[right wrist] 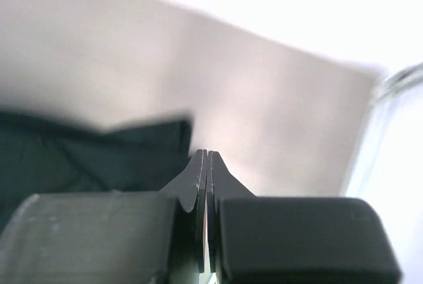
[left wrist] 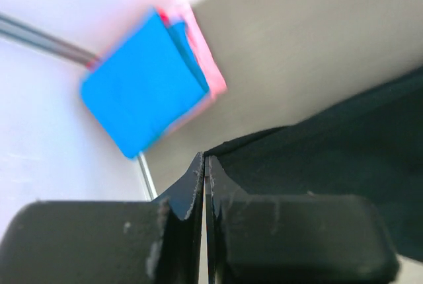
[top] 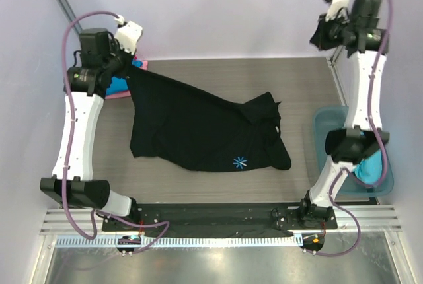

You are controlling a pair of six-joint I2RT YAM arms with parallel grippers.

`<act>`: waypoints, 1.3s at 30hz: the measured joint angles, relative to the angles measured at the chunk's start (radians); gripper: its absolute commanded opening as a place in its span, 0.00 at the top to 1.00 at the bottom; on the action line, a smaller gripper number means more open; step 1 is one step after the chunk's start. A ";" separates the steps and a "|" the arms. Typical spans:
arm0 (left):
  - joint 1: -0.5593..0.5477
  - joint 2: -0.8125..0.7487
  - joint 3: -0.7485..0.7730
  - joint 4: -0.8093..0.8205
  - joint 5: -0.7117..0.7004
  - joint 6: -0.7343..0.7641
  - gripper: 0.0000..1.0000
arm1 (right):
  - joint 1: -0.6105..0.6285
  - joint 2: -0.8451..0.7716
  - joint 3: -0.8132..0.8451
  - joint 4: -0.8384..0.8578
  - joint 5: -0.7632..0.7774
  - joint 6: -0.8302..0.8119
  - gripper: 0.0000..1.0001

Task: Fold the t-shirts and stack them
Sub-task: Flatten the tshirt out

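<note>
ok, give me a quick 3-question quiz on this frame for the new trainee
1. True or false: the right hand is gripping the black t-shirt.
2. Which colour is on top of the folded stack at the far left corner? A pink, B blue, C black.
3. Fill in: the turquoise cloth lies in the teal ___ by the right arm.

Key: 1 false, it is shut on nothing, well clear of the shirt. 2 B. 3 tub.
</note>
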 measured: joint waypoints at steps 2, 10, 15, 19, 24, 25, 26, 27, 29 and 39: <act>0.000 -0.018 0.054 0.007 0.010 -0.013 1.00 | -0.003 -0.117 -0.040 0.114 0.002 0.042 0.99; 0.000 -0.159 0.062 0.043 0.067 -0.034 1.00 | -0.008 -0.505 -0.227 0.436 0.003 0.155 0.64; -0.015 -0.211 -0.062 0.036 0.120 -0.033 1.00 | -0.008 -0.460 -0.374 0.391 -0.073 0.202 0.51; -0.039 -0.187 -0.163 0.015 0.148 -0.036 1.00 | -0.008 -0.203 -0.433 0.342 -0.160 0.246 0.50; -0.046 -0.177 -0.269 -0.011 0.168 -0.046 1.00 | -0.008 0.086 -0.453 0.255 -0.244 0.299 0.44; -0.046 -0.177 -0.285 -0.013 0.169 -0.047 1.00 | -0.008 0.113 -0.455 0.249 -0.269 0.318 0.44; -0.046 -0.177 -0.295 -0.015 0.170 -0.048 1.00 | -0.008 0.128 -0.458 0.248 -0.291 0.333 0.43; -0.046 -0.177 -0.304 -0.019 0.171 -0.050 1.00 | -0.008 0.142 -0.460 0.251 -0.322 0.356 0.42; -0.046 -0.177 -0.314 -0.029 0.171 -0.050 1.00 | -0.007 0.156 -0.460 0.275 -0.377 0.399 0.42; -0.044 -0.167 -0.327 -0.040 0.164 -0.034 1.00 | 0.044 0.371 -0.344 0.293 -0.400 0.353 0.51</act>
